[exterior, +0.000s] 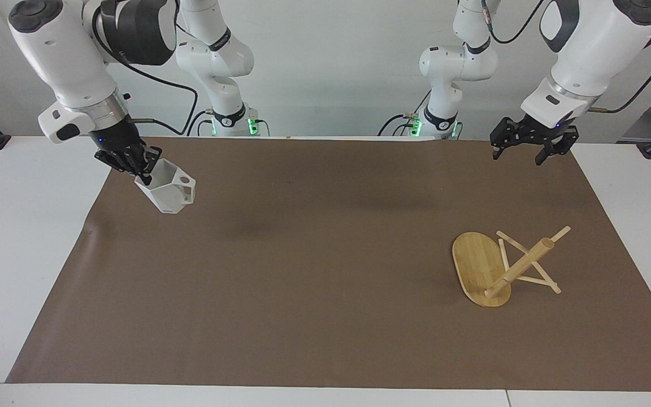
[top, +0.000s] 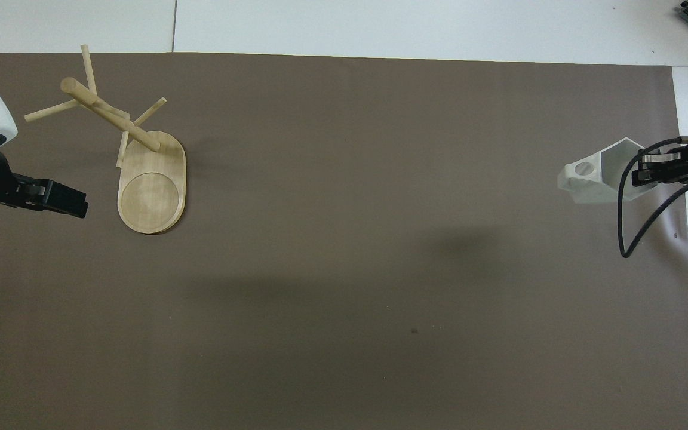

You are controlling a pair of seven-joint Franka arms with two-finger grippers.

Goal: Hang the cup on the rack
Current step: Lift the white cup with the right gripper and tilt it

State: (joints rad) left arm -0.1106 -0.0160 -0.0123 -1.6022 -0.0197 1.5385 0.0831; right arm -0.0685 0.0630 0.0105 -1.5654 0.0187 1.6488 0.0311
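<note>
Cup lifted, not yet hung.
The right gripper (exterior: 143, 169) pinches the cup (exterior: 168, 189) by its rim above the mat's right-arm end; the rack (exterior: 503, 265) stands well apart, near the waiting left gripper (exterior: 529, 151), fingers spread.

From overhead, the right arm is cut off at the picture's edge, so only its pincer (top: 648, 169) and a loop of cable show. Its fingertips hide part of the cup's (top: 596, 178) rim. The left pincer (top: 63, 200) shows only as a dark block there. Where the rack's (exterior: 482, 268) pegs meet the post is too small to tell.
</note>
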